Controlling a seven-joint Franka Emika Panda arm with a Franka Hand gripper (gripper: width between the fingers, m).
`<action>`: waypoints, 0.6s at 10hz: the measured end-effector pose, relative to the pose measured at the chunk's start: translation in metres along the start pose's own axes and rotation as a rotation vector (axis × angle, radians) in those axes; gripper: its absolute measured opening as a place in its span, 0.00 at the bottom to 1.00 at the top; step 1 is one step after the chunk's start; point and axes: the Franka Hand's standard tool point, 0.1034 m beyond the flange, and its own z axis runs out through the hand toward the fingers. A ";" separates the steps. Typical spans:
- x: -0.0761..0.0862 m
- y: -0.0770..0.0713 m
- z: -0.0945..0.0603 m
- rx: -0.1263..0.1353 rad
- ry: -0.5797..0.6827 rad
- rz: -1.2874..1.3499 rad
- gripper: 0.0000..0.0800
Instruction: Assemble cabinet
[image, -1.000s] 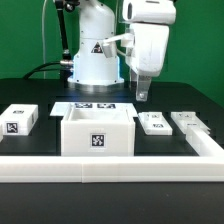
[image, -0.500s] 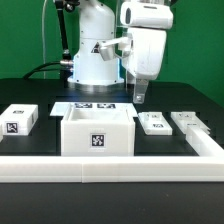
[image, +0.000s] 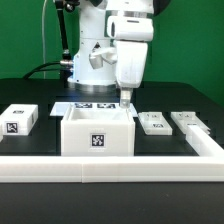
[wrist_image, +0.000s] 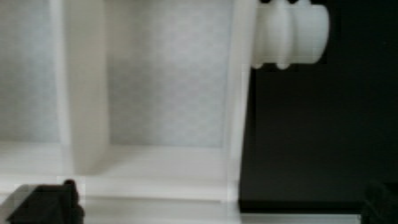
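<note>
Cabinet: large white plastic open-topped box with a black-and-white square tag on its front. It stands upright in the middle of the black desk, just behind the long white border rail.
Handling: it looks rigid, hollow and light. The smooth walls are probably slippery but thin enough to pinch over the rim.
Where to hold: probably the rear wall, near the exterior view's right corner.
Fingers: black fingers spread apart, holding nothing, over that wall. In the wrist view the wall lies between the tips.
Nearby: white ribbed round knob at the wall's outer face, touching or just beside it. To the exterior view's right, a flat white tagged panel and a second flat white panel. To the left, a small white tagged block. Behind, the marker board.
Obstacle: the knob may crowd the outer finger.
</note>
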 end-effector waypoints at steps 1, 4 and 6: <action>0.000 0.001 -0.001 -0.002 0.000 0.000 1.00; -0.005 0.000 0.006 -0.002 0.005 0.001 1.00; -0.010 -0.006 0.020 0.004 0.016 0.016 1.00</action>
